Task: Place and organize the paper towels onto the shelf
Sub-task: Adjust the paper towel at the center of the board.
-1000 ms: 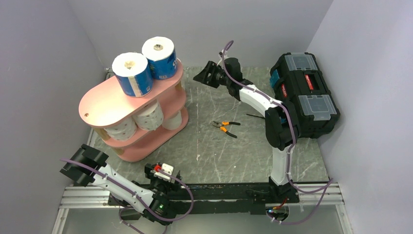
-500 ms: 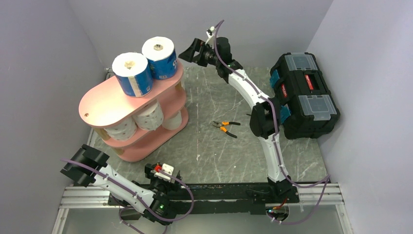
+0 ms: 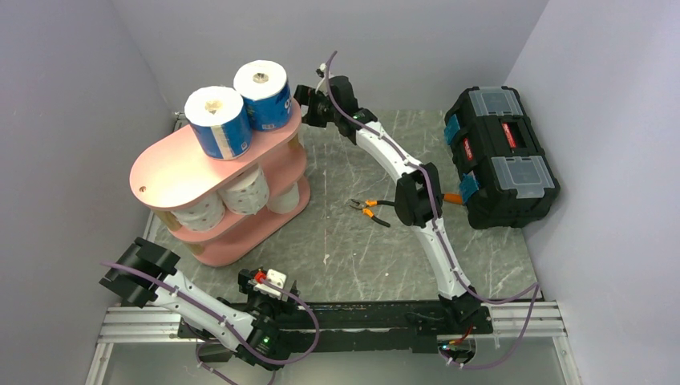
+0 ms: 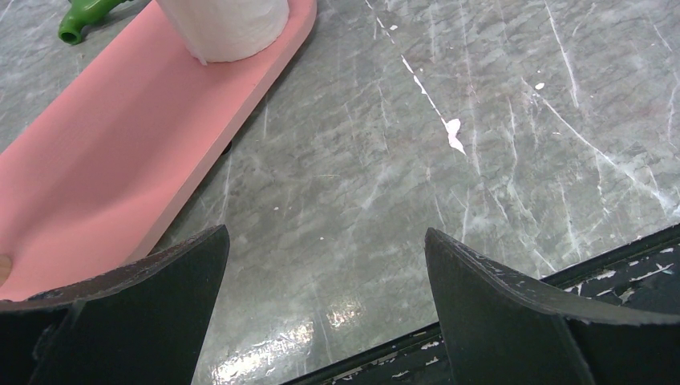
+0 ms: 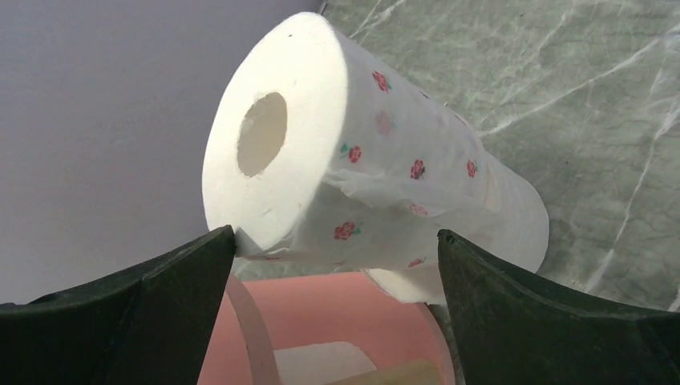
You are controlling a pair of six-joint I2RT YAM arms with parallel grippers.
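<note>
The pink shelf (image 3: 168, 164) stands at the back left. Two blue-wrapped paper towels (image 3: 218, 120) (image 3: 263, 92) stand on its top board. Speckled rolls (image 3: 244, 191) (image 3: 200, 210) sit on the middle tier, and a white roll (image 3: 285, 196) sits lower down. My right gripper (image 3: 307, 100) is open at the shelf's far right end. In the right wrist view its gripper (image 5: 333, 241) faces a flower-printed roll (image 5: 353, 176) just beyond the tips, above a pink board (image 5: 337, 313). My left gripper (image 4: 325, 257) is open and empty, low beside the bottom board (image 4: 96, 160).
A black toolbox (image 3: 501, 156) stands at the right. Orange-handled pliers (image 3: 370, 208) lie mid-table. A green object (image 4: 80, 20) lies beside the bottom board. A white roll (image 4: 224, 28) stands on that board. Walls close in on the left, back and right.
My right arm has swung left from the back middle of the table to the shelf's far end, gripper still open. The left arm and the rolls have not moved.
</note>
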